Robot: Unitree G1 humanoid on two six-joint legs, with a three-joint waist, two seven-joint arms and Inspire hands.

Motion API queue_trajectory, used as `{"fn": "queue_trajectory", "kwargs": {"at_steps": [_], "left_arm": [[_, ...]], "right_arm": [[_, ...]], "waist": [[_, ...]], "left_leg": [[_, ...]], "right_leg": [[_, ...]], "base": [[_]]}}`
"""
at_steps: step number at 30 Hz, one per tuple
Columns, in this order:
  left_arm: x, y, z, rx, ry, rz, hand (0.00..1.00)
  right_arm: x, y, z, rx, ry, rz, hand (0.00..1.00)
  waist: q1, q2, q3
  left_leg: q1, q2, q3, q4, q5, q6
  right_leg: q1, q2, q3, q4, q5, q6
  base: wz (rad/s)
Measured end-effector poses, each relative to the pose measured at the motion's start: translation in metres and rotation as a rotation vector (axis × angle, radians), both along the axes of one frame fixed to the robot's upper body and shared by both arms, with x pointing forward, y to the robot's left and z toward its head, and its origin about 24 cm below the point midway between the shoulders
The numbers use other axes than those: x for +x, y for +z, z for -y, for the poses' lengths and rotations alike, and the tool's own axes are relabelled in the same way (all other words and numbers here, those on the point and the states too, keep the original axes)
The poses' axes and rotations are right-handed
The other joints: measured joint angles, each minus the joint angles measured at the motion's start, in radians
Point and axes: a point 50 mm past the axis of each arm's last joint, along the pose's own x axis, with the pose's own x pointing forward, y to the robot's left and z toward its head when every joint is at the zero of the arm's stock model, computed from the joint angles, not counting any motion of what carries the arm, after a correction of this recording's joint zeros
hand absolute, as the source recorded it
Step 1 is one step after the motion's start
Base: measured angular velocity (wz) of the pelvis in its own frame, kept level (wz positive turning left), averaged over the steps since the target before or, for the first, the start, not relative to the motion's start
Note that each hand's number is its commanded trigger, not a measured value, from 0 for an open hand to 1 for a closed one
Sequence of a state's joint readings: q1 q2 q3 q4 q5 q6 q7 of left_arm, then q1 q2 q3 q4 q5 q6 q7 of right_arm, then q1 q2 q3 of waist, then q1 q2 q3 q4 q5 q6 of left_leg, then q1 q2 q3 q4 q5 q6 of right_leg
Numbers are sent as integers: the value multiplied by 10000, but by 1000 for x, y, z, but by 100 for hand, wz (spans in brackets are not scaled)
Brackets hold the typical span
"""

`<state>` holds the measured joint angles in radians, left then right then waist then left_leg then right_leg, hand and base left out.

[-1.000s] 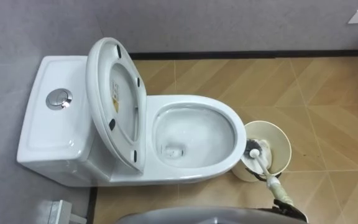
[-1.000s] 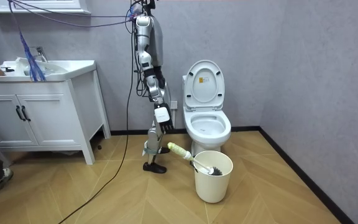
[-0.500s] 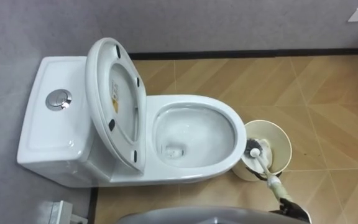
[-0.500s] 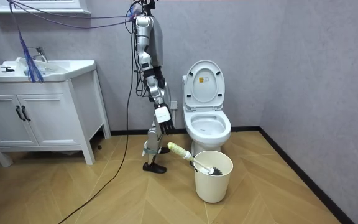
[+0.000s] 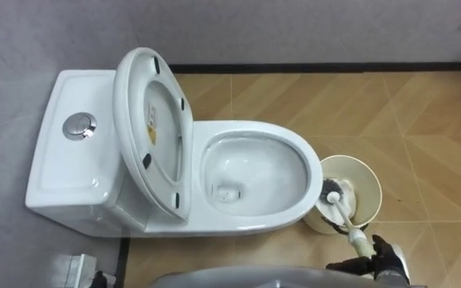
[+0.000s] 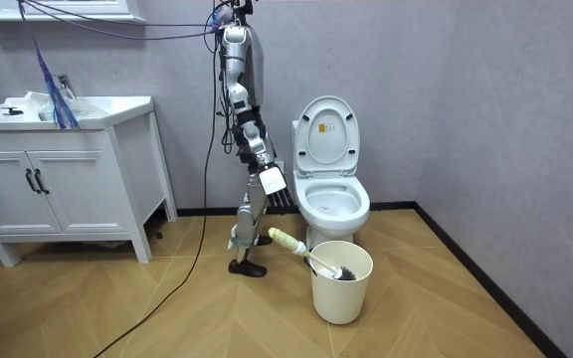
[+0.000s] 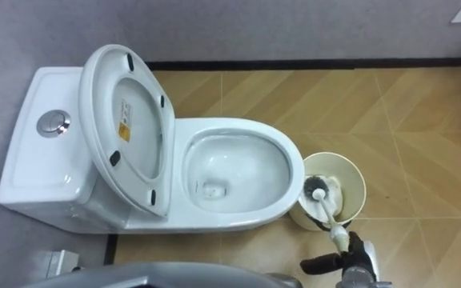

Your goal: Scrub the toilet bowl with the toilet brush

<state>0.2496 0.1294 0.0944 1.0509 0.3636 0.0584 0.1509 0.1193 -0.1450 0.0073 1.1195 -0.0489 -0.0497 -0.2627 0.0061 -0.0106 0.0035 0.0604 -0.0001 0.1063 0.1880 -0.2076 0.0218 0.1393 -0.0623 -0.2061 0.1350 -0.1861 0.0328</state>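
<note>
A white toilet (image 5: 256,133) stands against the wall with its seat and lid (image 5: 152,136) raised and the bowl bare. Right of the bowl sits a cream bucket (image 5: 371,182). A toilet brush leans in it, dark head (image 5: 332,192) down and pale handle (image 5: 358,238) sticking out toward me. My right hand (image 5: 386,258) comes in at the lower right edge, over the handle's end, with its dark fingers stretched out and open. In the room view this hand (image 6: 270,182) hangs well above the brush (image 6: 311,257), not touching it.
I stand beside the toilet (image 6: 331,199), on the room view's left of it, the bucket (image 6: 341,293) before my feet. A white sink cabinet (image 6: 68,189) stands farther left. The tank carries a round flush button (image 5: 78,126). A small pale box (image 5: 74,270) is fixed on the wall beside the toilet's tank.
My right hand has risen and swung forward, entering the eye view at the lower right over the brush handle. The brush and bucket have not moved. The view has shifted slightly.
</note>
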Motion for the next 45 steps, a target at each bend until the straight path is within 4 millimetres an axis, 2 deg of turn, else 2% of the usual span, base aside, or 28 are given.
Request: {"fn": "queue_trajectory", "kwargs": {"at_steps": [2,7,8,10,12,16,17,18,20,22,25,26,29,37,38,41,45], "left_arm": [[5,1,0,9,-55,163,0],[15,2,0,38,-115,480,0],[21,2,0,73,-134,716,0],[33,3,2,94,-278,1051,0],[45,4,4,39,-238,1449,0],[78,8,10,-218,-224,2286,0],[89,9,11,-286,-203,2490,0],[101,12,13,-292,-329,2739,0],[118,16,19,-419,-580,3103,0],[131,19,22,-511,-717,3394,0],[152,27,26,-597,-885,3851,0],[157,28,27,-611,-975,3941,0],[168,33,29,-648,-977,4117,0],[220,63,40,-778,-1108,5736,0],[231,71,42,-825,-1169,6156,0],[245,83,46,-908,-1332,6761,0],[253,93,53,-1054,-1568,7370,0]], "right_arm": [[7,2,1,-187,-8,271,0],[26,7,4,-626,-62,755,0],[30,8,5,-708,-59,835,0],[36,10,6,-870,13,926,0],[40,10,7,-1089,136,909,0],[59,16,12,-1614,91,1164,0],[68,19,13,-1736,-7,1280,0],[77,22,14,-1874,-153,1442,0],[88,27,16,-2018,-328,1629,0],[98,32,19,-2157,-384,1800,0],[115,45,33,-2544,-528,2224,0],[119,49,38,-2665,-630,2334,0],[128,57,45,-2925,-613,2516,0],[150,77,62,-3351,-821,2890,0],[154,81,65,-3404,-880,2962,0],[163,89,67,-3362,-1065,3209,0],[165,93,72,-3412,-1159,3302,0]], "waist": [[4,0,-56],[-37,17,-33],[-33,44,-46],[-32,48,0],[-39,55,3],[20,144,105],[7,137,124],[9,120,192],[18,145,267],[14,144,313],[9,272,440],[91,294,452],[279,269,470],[228,186,517],[252,193,521],[257,205,529],[288,249,533]], "left_leg": [[-226,5,-16,71,2,0],[-691,16,-71,234,5,2],[-881,14,-139,332,6,4],[-1143,10,-180,437,17,14],[-1586,25,-278,668,20,20],[-2756,41,-304,1290,64,91],[-3125,17,-304,1442,77,117],[-3566,19,-304,1758,64,146],[-4259,23,-304,2293,16,221],[-4837,-19,-351,2633,-22,278],[-5780,-159,-498,3041,11,381],[-6097,-175,-477,3206,23,403],[-7003,-184,-331,3747,23,444],[-9281,-262,-320,5286,-48,513],[-9605,-238,-348,5545,-88,512],[-10179,-163,-351,6145,-246,509],[-10834,-128,-275,6946,-542,527]], "right_leg": [[-203,0,-25,34,2,-4],[-600,-16,-144,186,6,-10],[-750,-19,-169,213,10,-16],[-965,-29,-224,264,17,-27],[-1389,-51,-351,518,16,-26],[-2543,-145,-408,1142,9,-30],[-2994,-223,-411,1440,-64,-77],[-3524,-337,-417,1982,-208,-102],[-4236,-475,-424,2665,-393,-109],[-4879,-609,-409,3188,-524,-126],[-5870,-800,-375,3913,-665,-121],[-6228,-853,-321,4149,-676,-136],[-7293,-965,-94,4848,-796,-186],[-9649,-1304,97,6745,-1247,-335],[-9937,-1311,89,6974,-1308,-367],[-10472,-1310,124,7503,-1438,-422],[-11148,-1471,175,8331,-1721,-511]], "base": [[4],[6],[12],[12],[16],[4],[0],[4],[12],[7],[12],[0],[-7],[9],[6],[-1],[-1]]}}
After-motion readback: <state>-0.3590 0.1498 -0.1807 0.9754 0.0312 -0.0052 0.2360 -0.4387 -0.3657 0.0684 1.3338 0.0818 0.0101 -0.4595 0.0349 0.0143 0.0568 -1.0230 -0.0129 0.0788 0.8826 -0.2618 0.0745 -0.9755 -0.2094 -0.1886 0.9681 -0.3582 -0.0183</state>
